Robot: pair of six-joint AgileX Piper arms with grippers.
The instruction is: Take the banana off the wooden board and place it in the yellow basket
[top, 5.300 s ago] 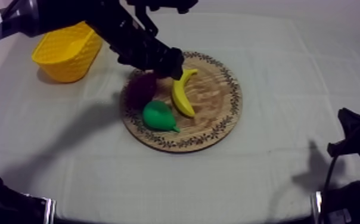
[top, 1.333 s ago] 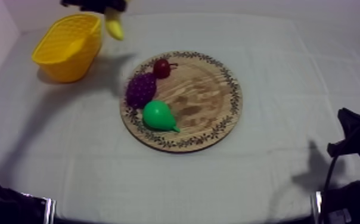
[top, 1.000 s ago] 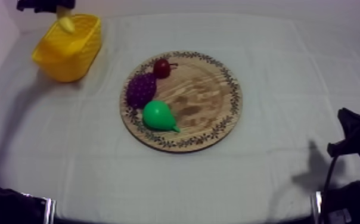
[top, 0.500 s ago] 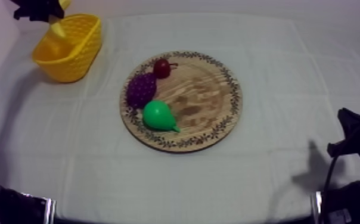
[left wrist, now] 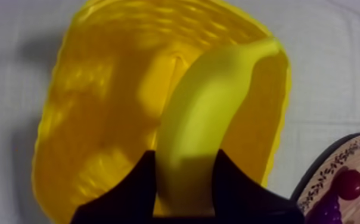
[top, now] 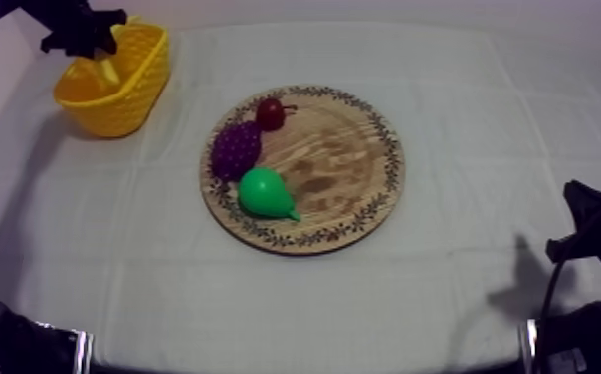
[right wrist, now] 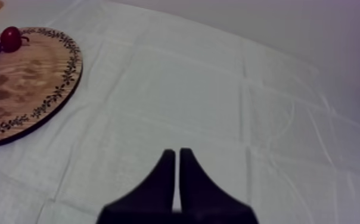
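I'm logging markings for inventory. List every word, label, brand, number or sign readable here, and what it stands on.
None can be read.
The wooden board has only a leafy ornament on its rim, not letters.
The yellow basket, banana, pear, bunch of grapes, small red fruit and cloth are unmarked.

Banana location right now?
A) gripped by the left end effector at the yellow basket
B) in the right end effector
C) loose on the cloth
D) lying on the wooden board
A: the left wrist view shows the left end effector shut on the banana, with the open yellow basket right beneath it.
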